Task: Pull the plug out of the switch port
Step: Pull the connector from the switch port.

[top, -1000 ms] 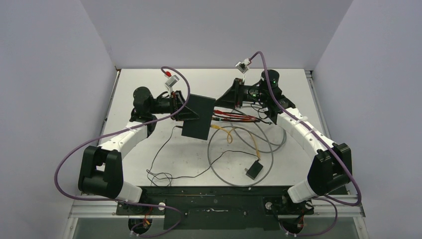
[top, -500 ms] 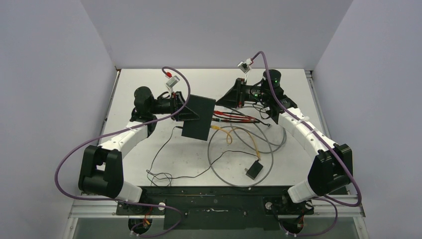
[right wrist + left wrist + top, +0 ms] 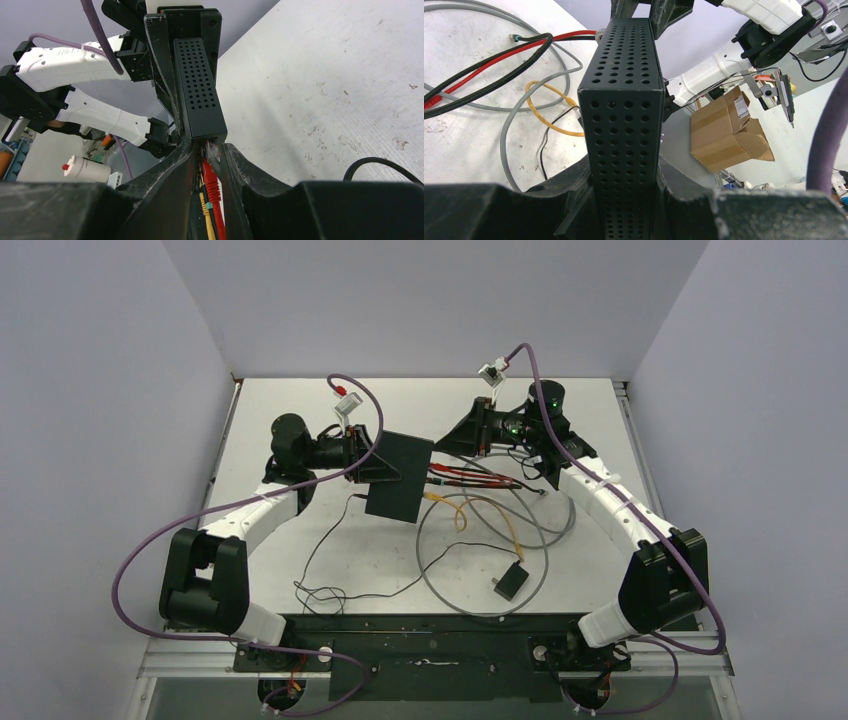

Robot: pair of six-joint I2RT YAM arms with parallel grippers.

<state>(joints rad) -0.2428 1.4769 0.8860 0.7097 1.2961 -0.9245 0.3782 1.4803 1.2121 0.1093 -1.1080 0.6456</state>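
Presently, the switch (image 3: pixel 398 476) is held up off the desk (image 3: pixel 300 420), left of centre and toward the far side. It is tilted so that one broad face shows to the overhead camera.

The left fingers (image 3: pixel 571 202) are clenched on it. Seen from the left wrist, one finger sits against each broad face, and the perforated narrow side runs up between them. The port edge of the switch faces the right arm.

Several cables leave that edge. A red cable (image 3: pixel 470 472) and a black cable (image 3: pixel 543 37) run off together toward the right arm. A yellow cable (image 3: pixel 461 512) curls down onto the desk. A grey cable (image 3: pixel 472 612) lies in a wide loop on the near half of the desk.

The right fingers (image 3: pixel 172 167) are at the port edge, one on either side of the grey cable's clear plug (image 3: pixel 212 189), whose front end meets the switch there. The gap between them is narrow, but I cannot tell whether they press on the plug or only flank it.

A small black adapter block (image 3: pixel 510 581) lies on the desk inside the grey loop, well apart from the switch. A thin black cord (image 3: pixel 320 595) trails left from it. In the left wrist view, a cardboard box (image 3: pixel 726 127) stands beyond the desk.
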